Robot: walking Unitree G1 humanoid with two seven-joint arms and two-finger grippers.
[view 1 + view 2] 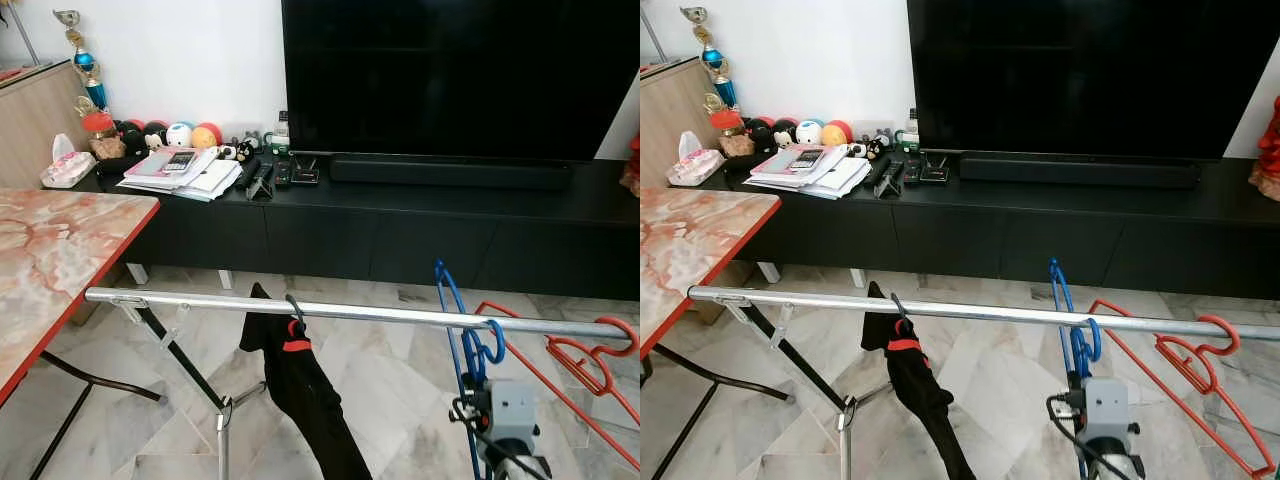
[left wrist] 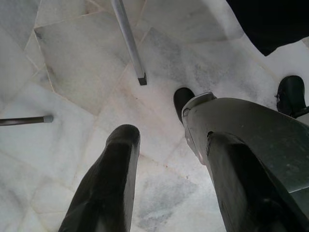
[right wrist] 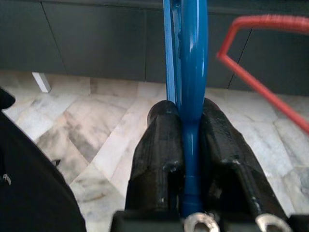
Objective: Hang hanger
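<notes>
A: Where is the blue hanger (image 1: 468, 330)?

B: At the silver rail (image 1: 380, 314), its hook curled over the bar, between the black garment (image 1: 305, 395) on its own hanger and the red hanger (image 1: 590, 360) further right. The right gripper (image 3: 189, 159) has it: in the right wrist view both black fingers (image 3: 157, 159) are pressed flat against the blue bar, clamped tight.

A: How will it handle?

B: I'd judge it light and stiff, thin tube with a glossy coating, so probably slippery. It could twist in the grip if nudged sideways against the rail. Holding the straight shaft just below the hook, as now, looks the sensible spot; it keeps the hook steady.

A: Is it hung?

B: The hook seems over the rail, though I can't tell whether it bears its own weight.

A: And the left gripper (image 2: 164, 164)?

B: Idle, fingers spread apart and holding nothing, pointing down at the marble floor (image 2: 72, 63).
</notes>
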